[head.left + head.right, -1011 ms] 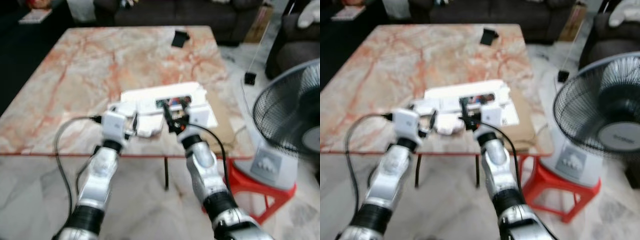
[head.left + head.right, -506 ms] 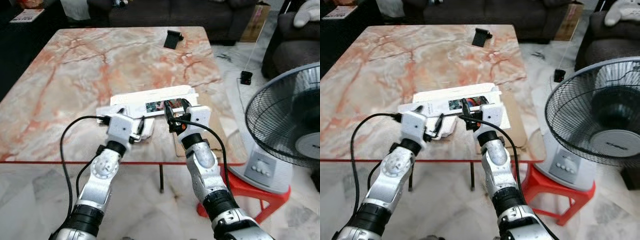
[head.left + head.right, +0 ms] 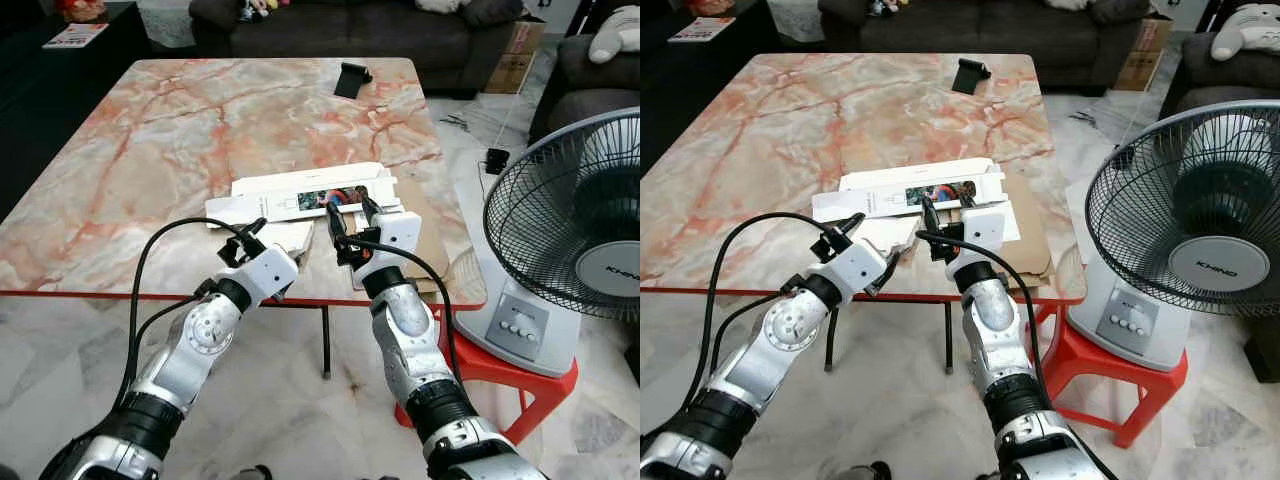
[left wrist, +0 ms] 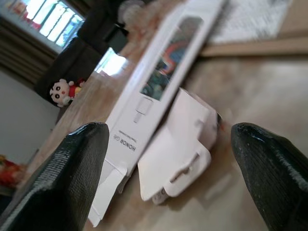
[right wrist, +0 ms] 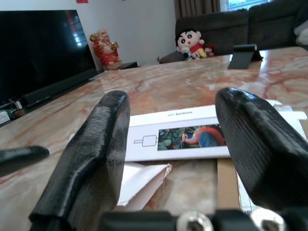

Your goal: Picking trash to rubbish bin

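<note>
Glossy, smooth pink-veined marble for the table (image 3: 150, 140), matt white card with a printed colour panel on the long box (image 3: 300, 197) near its front edge, plain brown cardboard (image 3: 1030, 240) just beside that box, and matt black fingers (image 5: 91, 159).

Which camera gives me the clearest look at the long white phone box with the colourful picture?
The right wrist view: the long white phone box lies framed between open fingers, its bird picture sharp. The left wrist view shows it slanted and blurred; both eye views show it small on the marble table.
</note>
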`<state>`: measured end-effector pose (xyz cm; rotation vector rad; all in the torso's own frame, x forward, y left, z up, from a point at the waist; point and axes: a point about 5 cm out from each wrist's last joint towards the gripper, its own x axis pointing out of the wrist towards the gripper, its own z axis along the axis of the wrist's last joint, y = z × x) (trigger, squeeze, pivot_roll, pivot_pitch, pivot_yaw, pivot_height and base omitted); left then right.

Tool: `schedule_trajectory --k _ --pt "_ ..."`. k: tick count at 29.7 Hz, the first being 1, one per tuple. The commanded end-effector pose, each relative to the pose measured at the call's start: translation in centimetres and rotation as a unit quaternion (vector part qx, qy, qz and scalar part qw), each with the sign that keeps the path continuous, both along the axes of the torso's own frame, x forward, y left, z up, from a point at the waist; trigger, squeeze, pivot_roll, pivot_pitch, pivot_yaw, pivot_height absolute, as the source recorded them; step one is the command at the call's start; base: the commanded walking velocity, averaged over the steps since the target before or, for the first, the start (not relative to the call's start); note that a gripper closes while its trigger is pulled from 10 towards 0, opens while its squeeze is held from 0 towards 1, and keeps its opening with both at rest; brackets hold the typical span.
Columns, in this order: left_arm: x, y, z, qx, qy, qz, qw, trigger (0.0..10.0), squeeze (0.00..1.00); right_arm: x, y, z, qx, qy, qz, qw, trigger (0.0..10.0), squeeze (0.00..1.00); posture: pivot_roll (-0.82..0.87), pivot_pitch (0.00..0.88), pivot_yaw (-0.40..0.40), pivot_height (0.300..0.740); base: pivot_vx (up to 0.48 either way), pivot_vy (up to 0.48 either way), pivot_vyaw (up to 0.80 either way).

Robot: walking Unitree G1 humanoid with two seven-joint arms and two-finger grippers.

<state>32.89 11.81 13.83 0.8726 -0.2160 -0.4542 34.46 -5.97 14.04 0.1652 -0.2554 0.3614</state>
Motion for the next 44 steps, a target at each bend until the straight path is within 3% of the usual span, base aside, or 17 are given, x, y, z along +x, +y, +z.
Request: schedule_trajectory --k 1,2,8,20,28,33,44 --pt "0.3 0.1 -0.2 0.033 0.005 0.004 0.999 10.0 0.00 -0.3 0.9 0.1 0.013 0.000 0.009 1.000 10.0 0.00 0.10 0.141 0.017 0.740 0.000 0.000 0.00" --pt "0.7 0.2 -0.4 0.061 0.006 0.009 0.998 10.0 0.00 -0.4 0.9 0.1 0.013 0.000 0.009 1.000 10.0 0.00 0.09 0.143 0.018 0.740 0.000 0.000 0.00" --pt "1.8 0.3 -0.6 0.114 0.010 0.020 0.993 10.0 0.00 -0.6 0.7 -0.1 0.014 0.001 0.007 1.000 10.0 0.00 0.09 0.153 0.019 0.740 0.000 0.000 0.00" --pt "2.4 -0.8 -1.1 0.116 0.021 0.012 0.993 10.0 0.00 -1.0 0.3 -0.5 0.013 0.006 0.000 1.000 10.0 0.00 0.07 0.176 0.019 0.740 0.000 0.000 0.00" --pt "3.0 -0.9 -0.7 0.118 0.003 0.025 0.993 10.0 0.00 -1.0 0.1 -0.4 0.013 0.006 -0.004 1.000 10.0 0.00 0.06 0.176 0.021 0.740 0.000 0.000 0.00" --pt "3.3 -2.0 -0.9 0.113 -0.002 0.026 0.993 10.0 0.00 -1.3 0.0 -0.6 0.015 0.008 -0.009 1.000 10.0 0.00 0.05 0.177 0.028 0.740 0.000 0.000 0.00" --pt "4.5 -2.9 1.6 0.084 -0.044 0.039 0.995 10.0 0.00 -1.6 -0.2 -0.8 0.013 0.013 -0.013 1.000 10.0 0.00 0.04 0.204 0.025 0.740 0.000 0.000 0.00"
